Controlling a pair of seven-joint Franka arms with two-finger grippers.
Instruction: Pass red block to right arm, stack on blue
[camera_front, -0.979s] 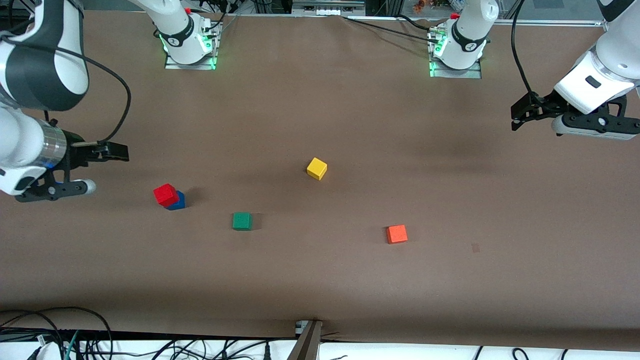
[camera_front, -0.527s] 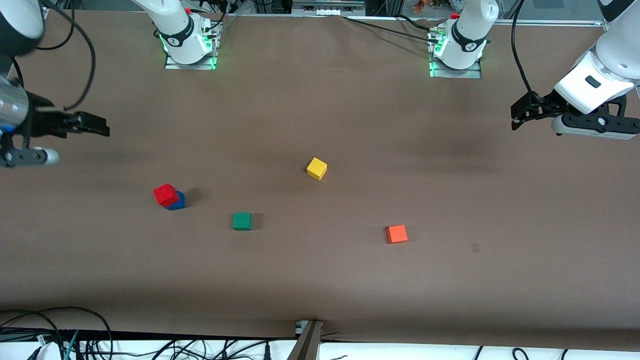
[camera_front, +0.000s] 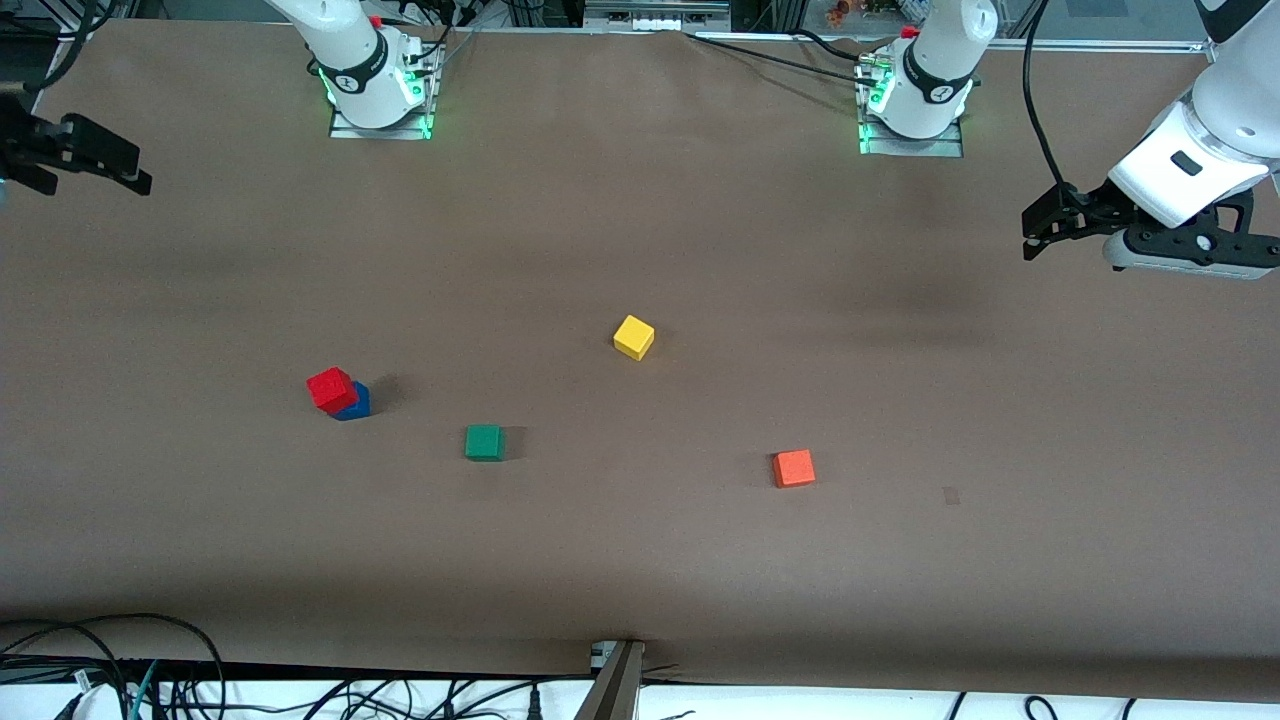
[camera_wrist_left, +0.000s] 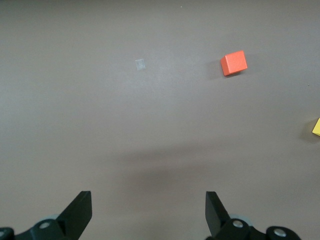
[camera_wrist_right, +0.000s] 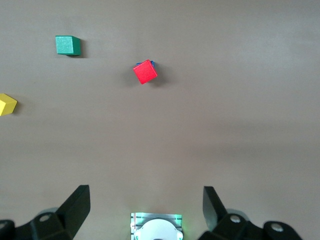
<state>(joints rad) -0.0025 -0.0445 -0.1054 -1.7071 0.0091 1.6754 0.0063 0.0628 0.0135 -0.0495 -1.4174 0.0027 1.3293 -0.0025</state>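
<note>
Five cubes sit on the brown table (camera_front: 700, 250), one of each colour; the red block (camera_front: 331, 388) rests on top of the blue cube (camera_front: 356, 403), turned a little askew so that a blue edge shows under it, toward the right arm's end of the table; in the right wrist view the red block (camera_wrist_right: 145, 72) covers nearly all of the blue cube (camera_wrist_right: 152, 64); nothing grips either one. The green cube (camera_front: 484, 442) lies alone near the stack, a little nearer to the front camera; the yellow cube (camera_front: 634, 337) sits about mid-table, farther from that camera than the green one; the orange-red cube (camera_front: 794, 468) lies toward the left arm's end, well apart from the rest.

Two arms, two grippers; both hang in the air with nothing in them. The right gripper (camera_front: 95, 160) hovers over the bare table at its own end, well away from the stack; its two fingers stand wide apart in its wrist view (camera_wrist_right: 145, 210), holding nothing. The left gripper (camera_front: 1045, 225) hovers over the bare table at the left arm's end; its two fingers (camera_wrist_left: 80, 212) are likewise spread wide and empty, with the orange-red cube (camera_wrist_left: 234, 63) lying well off from them.
</note>
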